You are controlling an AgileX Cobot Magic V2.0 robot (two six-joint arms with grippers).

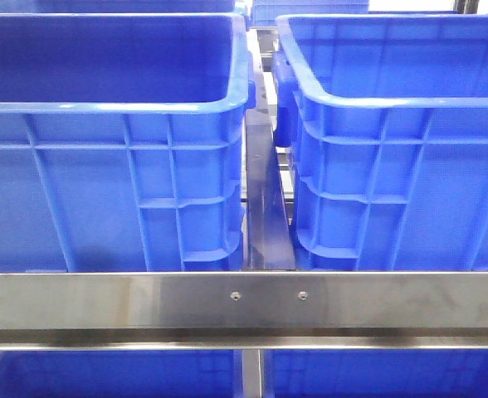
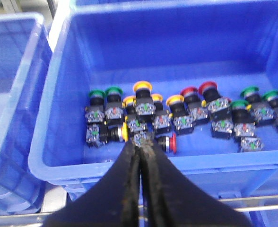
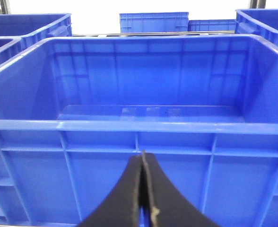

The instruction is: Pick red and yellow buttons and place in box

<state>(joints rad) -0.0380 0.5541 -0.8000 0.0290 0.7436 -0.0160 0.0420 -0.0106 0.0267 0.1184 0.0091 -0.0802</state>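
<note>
Red buttons (image 2: 189,91) and yellow buttons (image 2: 142,86) on black-and-silver bodies stand in a loose row on the floor of a blue crate (image 2: 54,161) in the left wrist view. One red button (image 2: 173,143) and one yellow one (image 2: 124,133) lie on their sides. My left gripper (image 2: 141,143) is shut, its tips over the near rim just in front of the lying buttons, with nothing seen between them. The right wrist view faces an empty blue box (image 3: 139,126). My right gripper (image 3: 143,153) is shut and empty before its near wall. Neither gripper shows in the front view.
Green-capped buttons (image 2: 249,91) stand among the others at both ends of the row. The front view shows two blue crates (image 1: 103,106) (image 1: 393,102) side by side behind a steel rail (image 1: 244,303). More blue crates (image 3: 160,21) stand behind and beside.
</note>
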